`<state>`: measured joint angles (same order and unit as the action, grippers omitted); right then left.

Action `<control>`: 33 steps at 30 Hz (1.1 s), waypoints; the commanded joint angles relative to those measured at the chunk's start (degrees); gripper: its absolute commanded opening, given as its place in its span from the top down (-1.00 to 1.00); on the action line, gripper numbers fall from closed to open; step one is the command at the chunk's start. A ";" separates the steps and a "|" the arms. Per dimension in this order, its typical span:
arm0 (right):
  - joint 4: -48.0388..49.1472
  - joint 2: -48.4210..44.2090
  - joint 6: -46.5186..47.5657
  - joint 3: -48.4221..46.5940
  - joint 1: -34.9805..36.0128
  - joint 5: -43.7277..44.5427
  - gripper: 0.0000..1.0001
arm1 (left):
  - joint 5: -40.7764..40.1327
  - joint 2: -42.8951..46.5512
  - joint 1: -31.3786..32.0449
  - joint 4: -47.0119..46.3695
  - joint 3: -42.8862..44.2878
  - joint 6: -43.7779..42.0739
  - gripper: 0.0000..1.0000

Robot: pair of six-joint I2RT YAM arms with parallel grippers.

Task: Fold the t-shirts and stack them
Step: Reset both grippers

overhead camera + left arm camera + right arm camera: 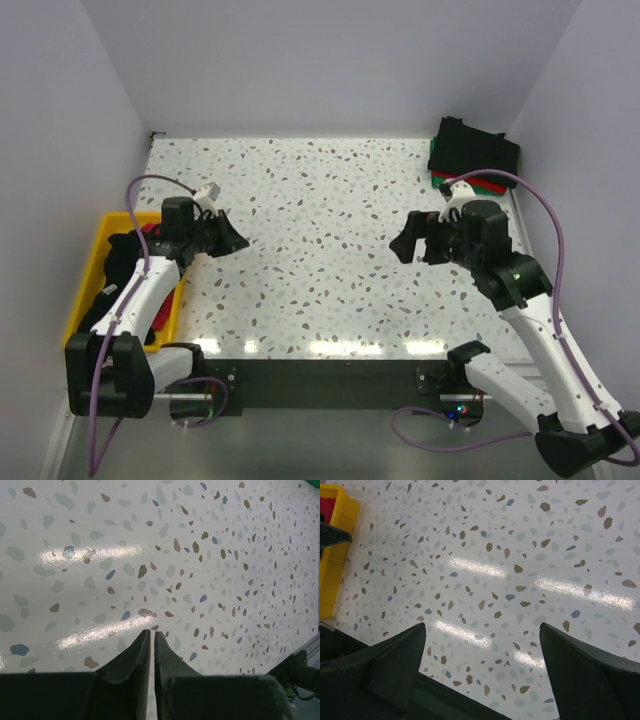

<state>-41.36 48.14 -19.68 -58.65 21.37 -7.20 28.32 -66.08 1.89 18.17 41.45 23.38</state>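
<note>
A folded black t-shirt (472, 148) tops a stack at the table's back right corner, with green and red edges (487, 186) showing beneath it. More cloth lies in the yellow bin (88, 290) at the left: a crumpled black t-shirt (120, 262) and a bit of red one (152, 230). My left gripper (238, 242) (152, 631) hovers over bare table just right of the bin, jaws together with nothing between them. My right gripper (403, 243) (482, 626) hangs over the table's right half, in front of the stack, open and empty.
The speckled white table (320, 260) lies between the two grippers. Grey walls close in the back and both sides. In the right wrist view the yellow bin (335, 555) shows at the far left with red cloth (332, 502) inside. A dark rail (310, 375) runs along the near edge.
</note>
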 commanded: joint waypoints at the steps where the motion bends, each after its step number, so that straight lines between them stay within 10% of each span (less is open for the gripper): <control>1: -1.26 -0.24 -1.76 -0.32 0.17 0.08 -0.98 | 0.07 -0.27 -0.40 -1.04 0.30 -0.52 0.75; 18: 15.68 20.72 -7.39 0.65 0.26 1.14 -0.98 | -5.71 3.77 0.66 1.95 2.41 0.44 0.64; 33: 33.55 67.86 -5.37 -37.28 0.61 -2.11 -0.97 | -9.68 -2.12 0.66 1.52 -0.85 0.89 0.53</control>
<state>-14.06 113.80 -26.52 -88.60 21.74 -7.64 19.86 -67.07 2.39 21.82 40.58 25.89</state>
